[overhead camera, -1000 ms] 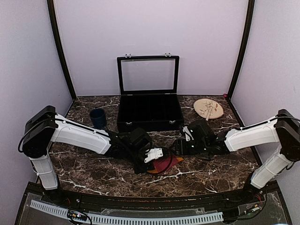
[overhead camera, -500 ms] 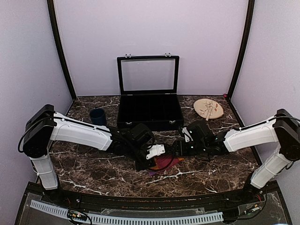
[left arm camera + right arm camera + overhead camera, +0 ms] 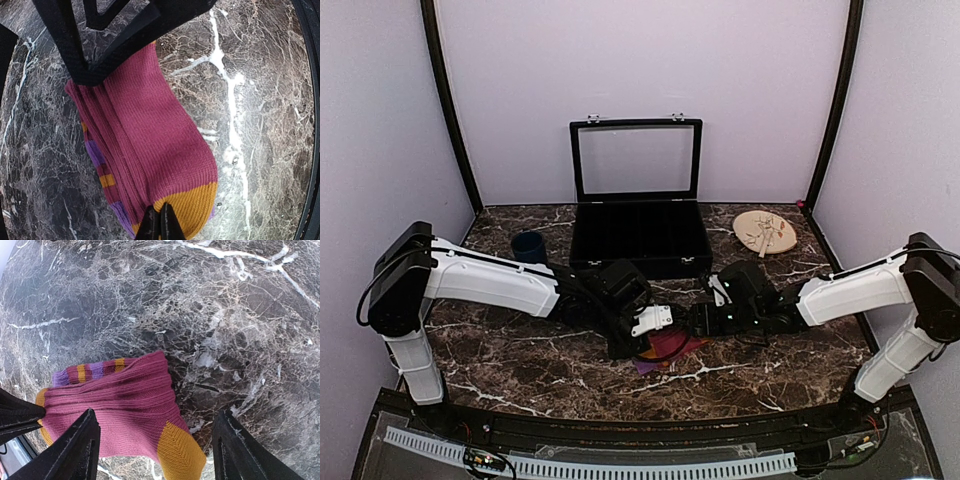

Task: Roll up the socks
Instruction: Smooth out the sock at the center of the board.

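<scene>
The red sock [image 3: 150, 150] lies on the dark stone bench [image 3: 520, 360], in the middle, between the two arms. It looks bunched or folded over, with purple and orange bands showing along one side. The left fingers [image 3: 151, 227] are pinched tight on the sock's orange end [image 3: 192, 205]. The right fingers [image 3: 75, 450] are spread wide over the other part of the sock and hold nothing. I cannot tell if they touch it. I think the rolling has only just started: one end is grabbed, but no neat roll shows yet. Next, the left fingers should turn that orange end over onto the sock, slowly, so it does not slip out. The right fingers should press the rest down so it stays put. I cannot see the black sock here. There are no words, labels or brand names to read anywhere.
</scene>
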Action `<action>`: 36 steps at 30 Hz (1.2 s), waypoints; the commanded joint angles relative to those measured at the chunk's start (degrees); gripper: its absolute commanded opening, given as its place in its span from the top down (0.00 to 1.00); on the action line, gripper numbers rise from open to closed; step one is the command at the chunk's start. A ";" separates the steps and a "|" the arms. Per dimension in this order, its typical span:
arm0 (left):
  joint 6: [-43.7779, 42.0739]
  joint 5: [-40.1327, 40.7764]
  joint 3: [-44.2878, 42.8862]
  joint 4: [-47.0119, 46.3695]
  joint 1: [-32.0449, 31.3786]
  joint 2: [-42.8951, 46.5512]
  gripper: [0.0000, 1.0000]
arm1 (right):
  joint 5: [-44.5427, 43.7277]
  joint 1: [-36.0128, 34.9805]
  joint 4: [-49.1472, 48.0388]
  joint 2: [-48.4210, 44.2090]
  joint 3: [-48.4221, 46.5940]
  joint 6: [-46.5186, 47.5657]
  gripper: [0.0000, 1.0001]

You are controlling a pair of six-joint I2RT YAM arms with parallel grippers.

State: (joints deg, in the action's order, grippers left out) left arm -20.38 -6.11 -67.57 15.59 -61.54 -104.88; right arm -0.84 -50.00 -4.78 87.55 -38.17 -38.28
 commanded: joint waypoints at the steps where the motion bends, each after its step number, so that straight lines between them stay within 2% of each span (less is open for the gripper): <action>1: -1.16 1.44 0.26 1.45 0.45 2.35 1.00 | 0.37 -0.64 -1.92 0.30 0.73 -0.41 0.29; 8: -0.89 0.48 1.51 -0.22 1.13 1.14 0.97 | 0.55 -0.63 -2.51 0.52 1.94 -0.83 0.29; 27: 0.91 -0.81 2.98 -1.28 1.33 1.30 0.68 | 2.42 -0.63 -8.37 0.46 7.14 -5.22 0.33; 32: 1.58 -0.31 1.08 -0.01 1.33 3.40 0.59 | 2.25 -0.69 -9.00 0.55 7.85 -5.88 0.35; 36: 2.55 -0.76 -0.89 0.28 1.33 4.73 0.56 | 1.40 -1.38 -8.84 0.52 8.46 -6.29 0.36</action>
State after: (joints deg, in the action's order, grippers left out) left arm -19.16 -6.46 -65.73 14.98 -60.53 -104.79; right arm 0.62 -50.11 -13.76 87.96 -31.07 -43.22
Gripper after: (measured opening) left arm 0.433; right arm 0.640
